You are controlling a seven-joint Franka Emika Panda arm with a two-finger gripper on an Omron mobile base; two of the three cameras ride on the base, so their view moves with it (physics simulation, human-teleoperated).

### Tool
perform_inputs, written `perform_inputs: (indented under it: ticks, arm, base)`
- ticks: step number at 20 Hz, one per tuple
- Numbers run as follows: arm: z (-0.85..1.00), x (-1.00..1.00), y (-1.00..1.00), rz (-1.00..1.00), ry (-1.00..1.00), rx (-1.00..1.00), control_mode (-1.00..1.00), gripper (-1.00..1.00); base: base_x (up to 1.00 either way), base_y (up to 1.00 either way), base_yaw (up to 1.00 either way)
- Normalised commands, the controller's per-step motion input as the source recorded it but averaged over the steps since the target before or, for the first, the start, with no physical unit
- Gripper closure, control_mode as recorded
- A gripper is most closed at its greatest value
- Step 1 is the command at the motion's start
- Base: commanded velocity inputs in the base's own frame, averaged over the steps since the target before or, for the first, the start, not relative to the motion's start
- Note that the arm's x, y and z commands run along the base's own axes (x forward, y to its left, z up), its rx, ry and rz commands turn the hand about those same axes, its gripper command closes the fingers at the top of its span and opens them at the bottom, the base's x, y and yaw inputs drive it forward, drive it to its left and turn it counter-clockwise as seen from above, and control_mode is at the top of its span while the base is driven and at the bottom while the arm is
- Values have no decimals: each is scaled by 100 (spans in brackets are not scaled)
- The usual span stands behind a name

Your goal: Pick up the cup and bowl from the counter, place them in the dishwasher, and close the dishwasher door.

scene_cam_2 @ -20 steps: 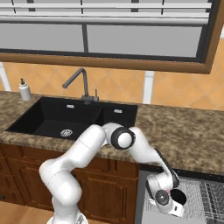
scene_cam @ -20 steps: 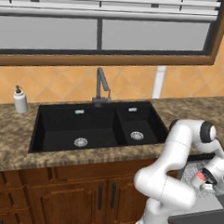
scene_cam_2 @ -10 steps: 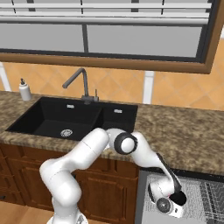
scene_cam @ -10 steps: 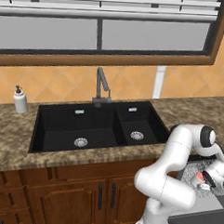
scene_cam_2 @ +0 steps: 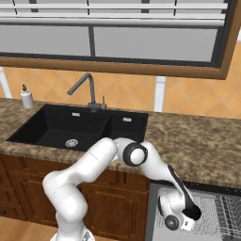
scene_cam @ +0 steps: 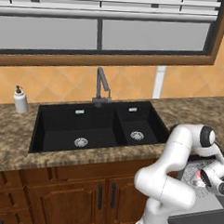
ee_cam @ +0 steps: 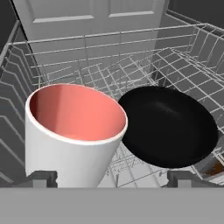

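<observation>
The cup, whitish outside and red-pink inside, stands upright in the dishwasher's grey wire rack. A black bowl leans tilted in the rack just to its right and touches it. My gripper hangs open just above them; its left fingertip is by the cup's wall and its right one lies beyond the bowl's near edge. The cup's red inside shows beside my hand in the left base view. The dishwasher door lies folded down, open. Right of the sink, the counter is bare.
A black double sink with a grey faucet sits in the counter. A white soap dispenser stands at its far left. Brown wooden cabinets flank the dishwasher. The rack's wire walls rise around the hand.
My hand has sunk a little lower over the rack. The jaws have stayed wide apart.
</observation>
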Motion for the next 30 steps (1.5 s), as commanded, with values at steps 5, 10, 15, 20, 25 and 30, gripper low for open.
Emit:
perform_inputs:
  ticks: [5,10,15,20,25,30]
  arm:
    - [89,-37,-25,-1,6,0,-100,-100]
    - [60,-72,-3,-1,19,0,-100,-100]
    - [65,-97,-12,0,16,7,-100,-100]
    - [97,-94,-15,1,0,10,-100,-100]
    - [98,-95,-50,11,-7,4,-100,-100]
    - [55,-100,-8,15,-40,3,-100,-100]
  base:
    - [0,0,0]
    - [0,0,0]
    - [0,0,0]
    - [0,0,0]
    - [0,0,0]
    - [0,0,0]
